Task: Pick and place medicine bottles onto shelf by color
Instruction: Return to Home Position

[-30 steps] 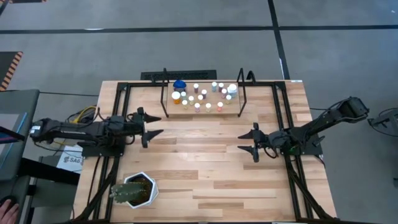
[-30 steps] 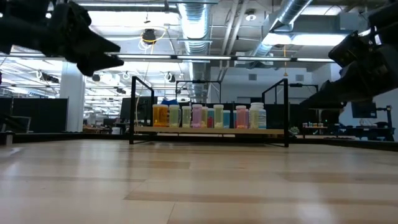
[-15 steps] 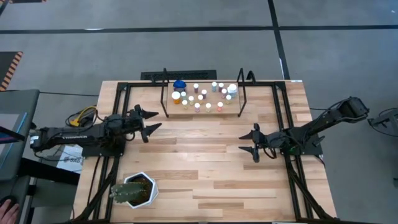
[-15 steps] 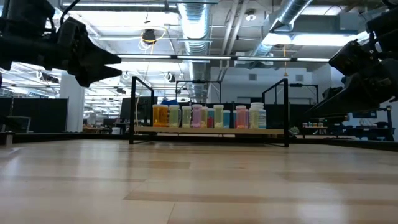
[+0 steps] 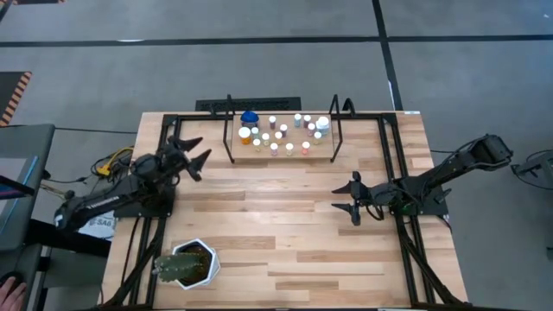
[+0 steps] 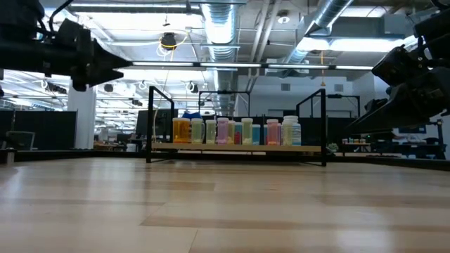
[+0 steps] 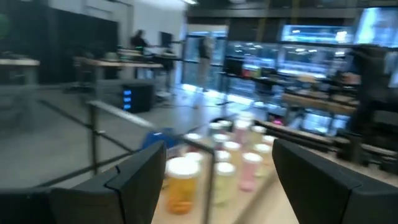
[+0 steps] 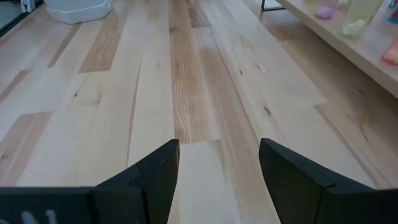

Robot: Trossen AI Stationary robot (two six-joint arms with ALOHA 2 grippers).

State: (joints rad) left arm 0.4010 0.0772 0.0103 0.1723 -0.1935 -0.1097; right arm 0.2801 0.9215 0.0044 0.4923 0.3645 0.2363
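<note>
Several medicine bottles [image 5: 275,136] with white caps and orange, pink, yellow or white bodies stand on the light-wood shelf [image 5: 320,150] at the table's far middle; one has a blue lid [image 5: 250,117]. In the low view they stand in a row [image 6: 235,131] on the shelf plank [image 6: 309,147]. My left gripper [image 5: 193,149] is open and empty, raised left of the shelf and pointing at it; its wrist view shows an orange bottle [image 7: 181,185] and others ahead. My right gripper [image 5: 348,199] is open and empty above the table, right of centre.
A green spiky plant in a white pot [image 5: 187,264] stands near the table's front left. Black rod uprights [image 5: 228,130] frame the shelf's ends. Black frame rails [image 5: 393,155] run along both table sides. Bare wood [image 5: 276,225] lies between the grippers.
My left gripper has swung toward the table's far edge and turned toward the shelf's left end, staying open. My right gripper has kept nearly still.
</note>
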